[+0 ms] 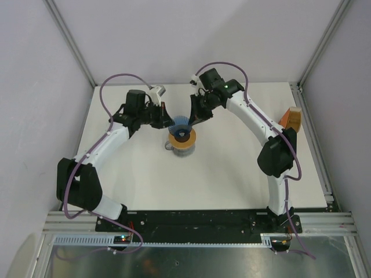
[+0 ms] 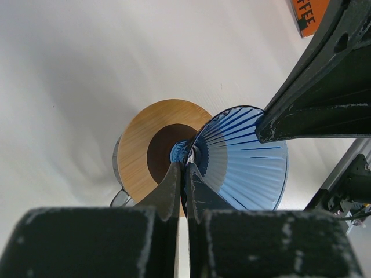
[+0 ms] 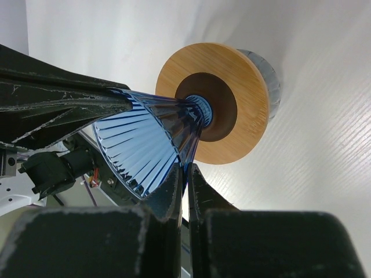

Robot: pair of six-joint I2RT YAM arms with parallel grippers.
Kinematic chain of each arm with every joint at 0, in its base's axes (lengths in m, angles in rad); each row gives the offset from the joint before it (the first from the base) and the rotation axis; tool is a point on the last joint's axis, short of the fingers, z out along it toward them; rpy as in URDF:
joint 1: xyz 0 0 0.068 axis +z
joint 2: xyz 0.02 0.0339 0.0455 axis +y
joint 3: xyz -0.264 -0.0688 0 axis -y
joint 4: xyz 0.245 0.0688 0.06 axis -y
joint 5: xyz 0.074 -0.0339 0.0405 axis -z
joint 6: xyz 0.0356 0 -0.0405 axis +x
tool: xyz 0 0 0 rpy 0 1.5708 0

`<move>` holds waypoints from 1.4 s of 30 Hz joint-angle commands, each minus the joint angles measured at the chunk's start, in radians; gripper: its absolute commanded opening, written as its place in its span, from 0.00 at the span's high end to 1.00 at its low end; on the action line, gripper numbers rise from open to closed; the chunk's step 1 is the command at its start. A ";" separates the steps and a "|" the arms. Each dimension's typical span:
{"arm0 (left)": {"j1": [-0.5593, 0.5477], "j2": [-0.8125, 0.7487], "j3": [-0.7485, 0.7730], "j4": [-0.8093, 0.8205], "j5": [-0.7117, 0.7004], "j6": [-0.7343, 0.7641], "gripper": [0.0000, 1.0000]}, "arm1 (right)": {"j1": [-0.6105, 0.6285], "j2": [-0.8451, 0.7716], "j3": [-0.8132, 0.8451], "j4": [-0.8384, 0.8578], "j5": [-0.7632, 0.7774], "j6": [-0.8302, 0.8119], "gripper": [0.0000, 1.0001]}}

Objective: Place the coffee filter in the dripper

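Blue dripper (image 1: 181, 122) standing upright, mouth facing up, tip at the amber disc (image 1: 191, 138), with left gripper (image 2: 185, 166) and right gripper (image 3: 186, 168) each pinched onto its wall; no coffee filter visible, only an orange packet (image 1: 291, 119) far right.

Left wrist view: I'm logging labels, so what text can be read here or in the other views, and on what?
"FFEE": on the orange box at the top edge, the word cut off by the frame.
Top view: same box, too small to read.
No other text.
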 commanded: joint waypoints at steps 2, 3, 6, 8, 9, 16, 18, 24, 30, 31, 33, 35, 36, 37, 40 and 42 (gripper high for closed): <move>-0.006 0.043 -0.050 -0.093 0.057 0.009 1.00 | 0.004 0.019 -0.066 0.020 0.037 -0.005 1.00; -0.006 0.043 -0.053 -0.093 0.059 0.010 1.00 | 0.003 0.017 -0.070 0.021 0.037 -0.004 1.00; -0.002 0.048 -0.066 -0.094 0.059 0.013 1.00 | 0.000 0.019 -0.084 0.023 0.037 -0.003 1.00; 0.003 0.057 -0.074 -0.097 0.064 0.014 1.00 | -0.001 0.020 -0.098 0.027 0.035 -0.002 1.00; 0.006 0.063 -0.078 -0.099 0.067 0.013 1.00 | -0.002 0.020 -0.105 0.030 0.033 -0.001 1.00; 0.012 0.093 -0.085 -0.102 0.084 0.008 1.00 | -0.006 0.019 -0.149 0.056 0.025 0.004 1.00; 0.011 0.099 -0.083 -0.102 0.090 0.007 1.00 | -0.010 0.020 -0.166 0.062 0.022 0.007 1.00; 0.012 0.090 -0.077 -0.101 0.090 0.007 1.00 | -0.022 0.014 -0.224 0.091 0.011 0.012 1.00; 0.012 0.078 -0.081 -0.102 0.090 0.008 1.00 | -0.036 0.015 -0.283 0.122 0.005 0.018 1.00; 0.012 0.078 -0.081 -0.102 0.089 0.007 1.00 | -0.039 0.016 -0.297 0.127 0.005 0.019 1.00; 0.012 0.080 -0.081 -0.101 0.090 0.007 1.00 | -0.047 0.017 -0.317 0.139 0.003 0.024 1.00; 0.012 0.087 -0.080 -0.101 0.090 0.007 1.00 | -0.052 0.017 -0.332 0.151 0.003 0.028 1.00; 0.012 0.092 -0.081 -0.101 0.090 0.008 1.00 | -0.054 0.016 -0.336 0.153 0.003 0.029 1.00; 0.013 0.097 -0.082 -0.102 0.088 0.008 1.00 | -0.055 0.016 -0.340 0.154 0.002 0.029 1.00; 0.016 0.119 -0.085 -0.101 0.101 0.005 1.00 | -0.056 0.015 -0.346 0.158 0.004 0.029 1.00; 0.018 0.134 -0.085 -0.102 0.110 0.001 1.00 | -0.058 0.017 -0.350 0.163 0.004 0.030 1.00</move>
